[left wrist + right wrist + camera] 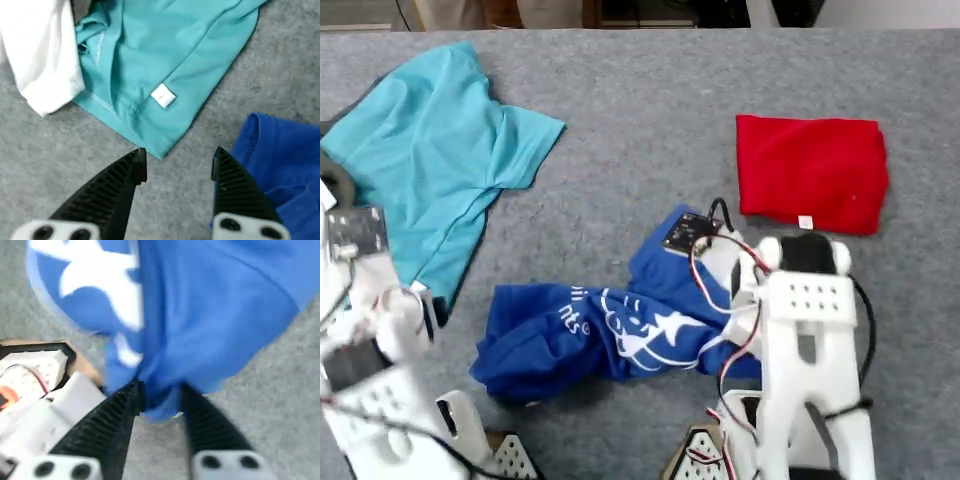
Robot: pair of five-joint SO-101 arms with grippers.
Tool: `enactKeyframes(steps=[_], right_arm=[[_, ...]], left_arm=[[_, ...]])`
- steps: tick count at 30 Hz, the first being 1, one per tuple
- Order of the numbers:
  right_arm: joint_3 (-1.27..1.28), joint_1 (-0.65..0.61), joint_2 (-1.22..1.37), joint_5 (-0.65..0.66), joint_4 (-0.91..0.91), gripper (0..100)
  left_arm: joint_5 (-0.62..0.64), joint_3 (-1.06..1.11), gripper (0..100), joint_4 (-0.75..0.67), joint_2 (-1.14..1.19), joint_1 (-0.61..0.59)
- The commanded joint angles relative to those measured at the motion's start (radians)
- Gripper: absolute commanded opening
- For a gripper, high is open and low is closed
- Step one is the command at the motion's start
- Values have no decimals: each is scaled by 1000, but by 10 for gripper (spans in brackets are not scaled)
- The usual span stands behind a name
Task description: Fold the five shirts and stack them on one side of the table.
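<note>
Fabric from the blue shirt [610, 335] is being let go by the right hand [161, 390], which is opening over a bunched-up fold of it. That shirt's lying crumpled on the grey tabletop [620, 120], white print showing, with the right arm sitting over one end of it. Left hand [180, 155] is partly open with nothing in it, hanging over bare tabletop just beside the blue shirt, in the gap between it and a hem corner of the teal shirt [430, 160]. The teal one is loose and unfolded. The red shirt [810, 172] is across the blue shirt from it, folded into a tidy rectangle near the end the right arm covers. A white shirt [40, 55] lies against the teal one, farther from the blue shirt.
</note>
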Motion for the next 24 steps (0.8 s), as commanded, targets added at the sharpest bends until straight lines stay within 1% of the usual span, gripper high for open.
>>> enactKeyframes(steps=[1, 3, 6, 9, 11, 14, 16, 20, 24], right_arm=[[-137, -2, -48, 54, 103, 284], [-217, -2, -39, 37, 103, 262], [-352, -5, 24, 11, 100, 228], [-509, -5, 177, -34, 98, 221], [-619, -8, 312, -92, 84, 220], [-776, -50, 527, -169, 72, 220], [-871, -102, 662, -201, 71, 219], [-1061, -200, 908, -249, 69, 216], [-1273, -243, 1156, -293, 61, 216]], left_arm=[[49, -169, 217, 5, 285, 41], [64, -222, 216, 14, 401, 52], [87, -298, 213, 72, 501, 84], [110, -327, 181, 103, 524, 137], [126, -325, 176, 120, 524, 175], [160, -325, 176, 152, 524, 209], [176, -325, 176, 161, 524, 212], [175, -307, 176, 167, 524, 204], [173, -244, 176, 164, 524, 204]])
